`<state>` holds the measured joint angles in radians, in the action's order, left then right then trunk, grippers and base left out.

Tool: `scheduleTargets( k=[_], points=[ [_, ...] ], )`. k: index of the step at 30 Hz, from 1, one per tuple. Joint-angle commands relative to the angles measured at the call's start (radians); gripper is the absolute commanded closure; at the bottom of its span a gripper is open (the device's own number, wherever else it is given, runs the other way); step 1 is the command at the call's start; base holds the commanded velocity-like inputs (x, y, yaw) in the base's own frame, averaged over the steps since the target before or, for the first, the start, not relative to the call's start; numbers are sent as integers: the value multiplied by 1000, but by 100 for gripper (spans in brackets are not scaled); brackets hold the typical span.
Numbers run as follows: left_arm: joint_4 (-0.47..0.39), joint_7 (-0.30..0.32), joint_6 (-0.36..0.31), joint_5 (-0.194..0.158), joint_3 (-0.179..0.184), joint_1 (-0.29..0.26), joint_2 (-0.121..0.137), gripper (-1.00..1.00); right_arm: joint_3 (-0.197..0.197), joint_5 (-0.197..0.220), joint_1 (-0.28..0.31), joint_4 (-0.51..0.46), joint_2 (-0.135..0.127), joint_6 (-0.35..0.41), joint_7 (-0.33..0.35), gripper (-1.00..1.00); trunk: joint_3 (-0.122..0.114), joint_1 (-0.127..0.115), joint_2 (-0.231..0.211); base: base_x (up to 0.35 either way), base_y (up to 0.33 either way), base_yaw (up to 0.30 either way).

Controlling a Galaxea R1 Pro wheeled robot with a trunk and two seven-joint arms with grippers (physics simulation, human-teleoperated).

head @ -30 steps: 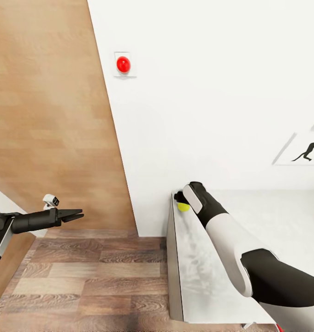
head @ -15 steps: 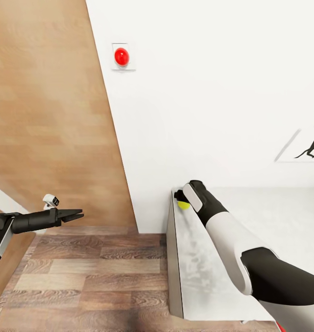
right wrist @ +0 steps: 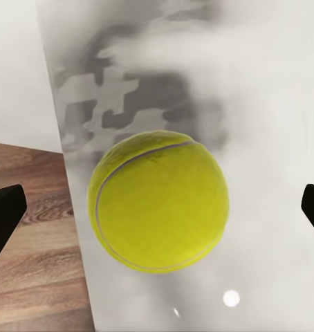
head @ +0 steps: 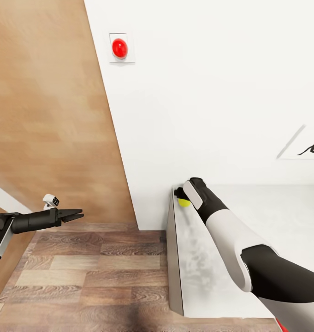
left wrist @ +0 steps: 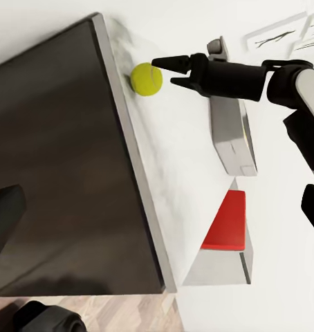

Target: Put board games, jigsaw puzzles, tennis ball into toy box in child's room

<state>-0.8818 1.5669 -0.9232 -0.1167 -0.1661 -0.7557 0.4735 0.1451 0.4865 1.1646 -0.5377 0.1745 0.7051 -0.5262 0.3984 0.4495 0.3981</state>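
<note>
Your left gripper (head: pixel 76 215) hangs over the floor off the desk's end, fingers wide open, carrying nothing. The tennis ball (head: pixel 184 202) sits at the table (head: pixel 193 272) corner by the wall, close to the edge. Your right gripper (left wrist: pixel 165 66) is spread wide astride it; centre, lower, close gently so it cannot roll off.

the head camera is looking down from afar; both wrist cameras are facing the fuzzy yellow-green tennis ball (head: pixel 184 202) (left wrist: pixel 146 79) (right wrist: pixel 159 201), the right one closest.
</note>
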Motion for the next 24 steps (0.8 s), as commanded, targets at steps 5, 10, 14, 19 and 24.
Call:
scheduleTargets(
  k=[5, 10, 14, 19, 24],
  points=[
    [0, 4, -11, 0, 0, -1, 0, -100, 3, 9, 2, -1, 0, 2, -9, -100, 10, 0, 2, 0, 0, 0],
    [0, 4, -11, 0, 0, -1, 0, -100, 4, 9, 3, -1, 0, 2, -9, -100, 18, 0, 2, 0, 0, 0],
    [0, 4, -11, 0, 0, -1, 0, -100, 4, 9, 3, -1, 0, 2, -9, -100, 25, 0, 2, 0, 0, 0],
    [0, 4, -10, 0, 0, -1, 0, -100, 4, 9, 3, -1, 0, 2, -9, -100, 33, 0, 2, 0, 0, 0],
    [-1, 4, -10, 0, 0, -1, 0, -100, 3, 9, 3, -1, 0, 1, -9, -100, 39, 0, 2, 0, 0, 0]
  ],
)
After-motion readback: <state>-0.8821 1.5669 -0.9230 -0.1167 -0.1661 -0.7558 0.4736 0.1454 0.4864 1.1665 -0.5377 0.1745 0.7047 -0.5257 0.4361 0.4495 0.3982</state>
